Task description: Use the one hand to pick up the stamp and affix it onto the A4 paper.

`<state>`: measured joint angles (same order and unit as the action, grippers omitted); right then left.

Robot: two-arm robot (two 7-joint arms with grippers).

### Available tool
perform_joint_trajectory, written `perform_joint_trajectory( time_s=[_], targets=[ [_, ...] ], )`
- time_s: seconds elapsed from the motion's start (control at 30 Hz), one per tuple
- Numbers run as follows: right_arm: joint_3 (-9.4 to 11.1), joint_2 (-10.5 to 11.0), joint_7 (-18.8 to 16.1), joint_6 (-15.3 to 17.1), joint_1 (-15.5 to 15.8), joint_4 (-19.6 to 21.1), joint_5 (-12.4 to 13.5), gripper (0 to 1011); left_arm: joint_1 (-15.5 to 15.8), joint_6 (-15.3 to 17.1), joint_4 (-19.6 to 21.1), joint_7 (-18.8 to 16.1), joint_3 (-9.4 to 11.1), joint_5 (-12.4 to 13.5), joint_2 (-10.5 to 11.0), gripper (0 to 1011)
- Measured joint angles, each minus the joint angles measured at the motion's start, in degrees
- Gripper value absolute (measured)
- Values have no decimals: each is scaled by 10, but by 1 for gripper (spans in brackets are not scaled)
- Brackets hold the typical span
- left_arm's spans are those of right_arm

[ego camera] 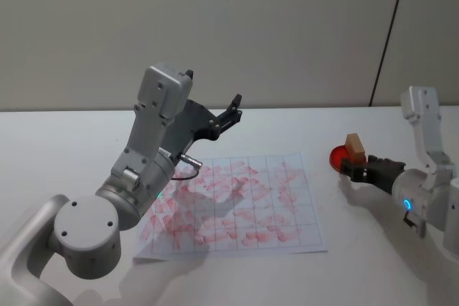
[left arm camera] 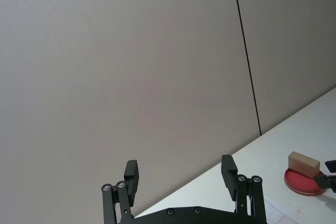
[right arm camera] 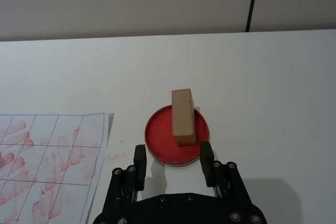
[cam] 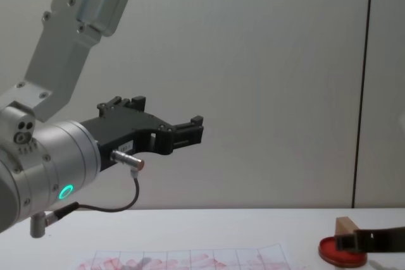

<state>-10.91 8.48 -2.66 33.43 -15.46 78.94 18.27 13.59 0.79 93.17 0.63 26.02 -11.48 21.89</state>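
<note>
The stamp (right arm camera: 183, 115), a light tan wooden block, stands on a flat red round disc (right arm camera: 176, 142) at the table's right side; it also shows in the head view (ego camera: 355, 147). My right gripper (right arm camera: 170, 157) is open just short of the disc, nothing between its fingers, and appears low on the table (ego camera: 353, 170). The A4 paper (ego camera: 237, 206), a white sheet with a grid full of reddish-pink marks, lies in the middle of the table. My left gripper (left arm camera: 179, 173) is open, raised in the air above the paper's far left part (ego camera: 233, 109).
The white tabletop (ego camera: 64, 155) runs back to a plain wall with a dark vertical seam (ego camera: 387, 34). The left arm's large body (ego camera: 136, 177) hangs over the paper's left side. Bare table lies between the paper and the red disc (ego camera: 343, 157).
</note>
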Motion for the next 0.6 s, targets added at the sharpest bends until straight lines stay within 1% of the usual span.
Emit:
perform_joint_trajectory(
  time_s=[0.1, 0.13, 0.2, 0.23, 0.37, 0.4, 0.43, 0.47, 0.53, 0.6],
  targets=[
    [0, -1, -4, -2, -1, -2, 0, 627, 0, 0, 0, 0, 0, 0, 0, 1001],
    [-1, -1, -6, -4, -2, -2, 0, 701, 0, 0, 0, 0, 0, 0, 0, 1001],
    [-1, -1, -8, -6, -2, -2, 0, 736, 0, 0, 0, 0, 0, 0, 0, 1001],
    [-1, -1, -9, -7, -2, -3, 0, 792, 0, 0, 0, 0, 0, 0, 0, 1001],
    [-1, -1, -14, -13, -2, 1, 1, 864, 0, 0, 0, 0, 0, 0, 0, 1002],
    [0, -1, -15, -16, -1, 5, 2, 916, 0, 0, 0, 0, 0, 0, 0, 1001],
    [0, -1, -16, -18, -1, 7, 2, 932, 0, 0, 0, 0, 0, 0, 0, 1001],
    [0, 0, -17, -21, 0, 11, 3, 976, 0, 0, 0, 0, 0, 0, 0, 1002],
    [1, 1, -19, -25, 2, 18, 3, 1001, 0, 0, 0, 0, 0, 0, 0, 1001],
    [2, 2, -20, -31, 5, 27, 4, 1001, 0, 0, 0, 0, 0, 0, 0, 1001]
  ],
)
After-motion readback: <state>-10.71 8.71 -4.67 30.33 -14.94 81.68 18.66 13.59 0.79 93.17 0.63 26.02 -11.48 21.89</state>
